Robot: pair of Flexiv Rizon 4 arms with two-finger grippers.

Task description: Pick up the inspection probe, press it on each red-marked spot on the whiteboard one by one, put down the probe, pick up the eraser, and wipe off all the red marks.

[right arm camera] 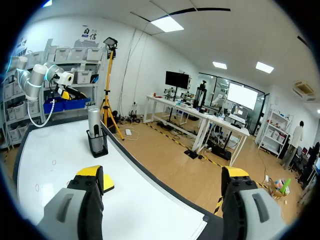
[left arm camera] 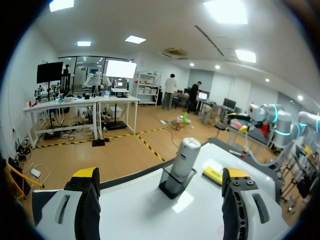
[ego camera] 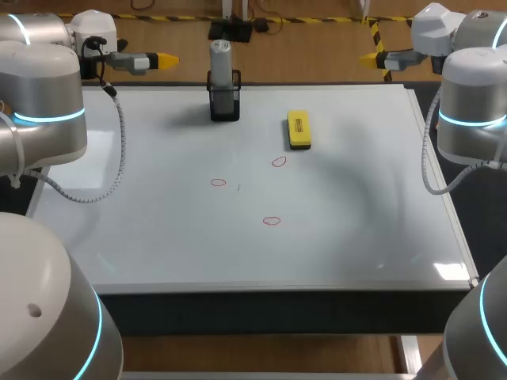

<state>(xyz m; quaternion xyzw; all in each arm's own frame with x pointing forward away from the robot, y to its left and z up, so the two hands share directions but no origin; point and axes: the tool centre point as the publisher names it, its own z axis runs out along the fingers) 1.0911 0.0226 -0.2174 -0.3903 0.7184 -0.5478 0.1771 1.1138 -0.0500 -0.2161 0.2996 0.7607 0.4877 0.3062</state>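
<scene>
My left arm (ego camera: 43, 95) and right arm (ego camera: 475, 95) are rounded, pale grey shells, each ringed by a glowing cyan band (ego camera: 47, 117), with a ribbed grey cable (ego camera: 122, 150) looping off the side. My left gripper (ego camera: 162, 58) and right gripper (ego camera: 368, 58) carry dark fingers (left arm camera: 86, 210), yellow-tipped.

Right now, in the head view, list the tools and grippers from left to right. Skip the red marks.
left gripper → probe standing in its holder → eraser → right gripper
</scene>
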